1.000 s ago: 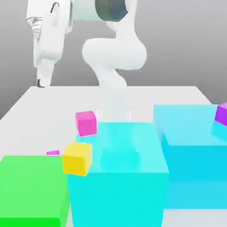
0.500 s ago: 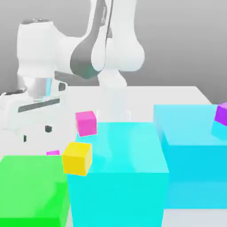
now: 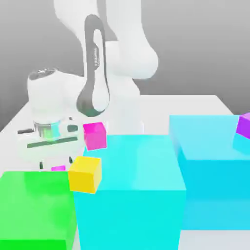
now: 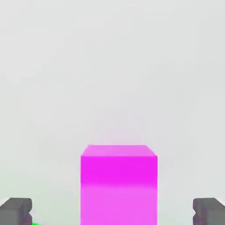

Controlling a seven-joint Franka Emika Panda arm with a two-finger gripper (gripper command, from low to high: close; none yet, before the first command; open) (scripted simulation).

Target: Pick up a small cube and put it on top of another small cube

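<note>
Fingertips [image 4: 17, 211] spread wide on either side of the small magenta cube [image 4: 118, 186], gripping nothing, so we judge our gripper [image 3: 54, 165] poised over it on the white table [image 3: 195, 105] beside the green block [image 3: 34, 207], with grasp, lift and stacking all undone.

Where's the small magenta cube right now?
In the exterior view the small magenta cube sits low on the left, just behind the green block, beside the yellow cube, directly under the open gripper.
</note>
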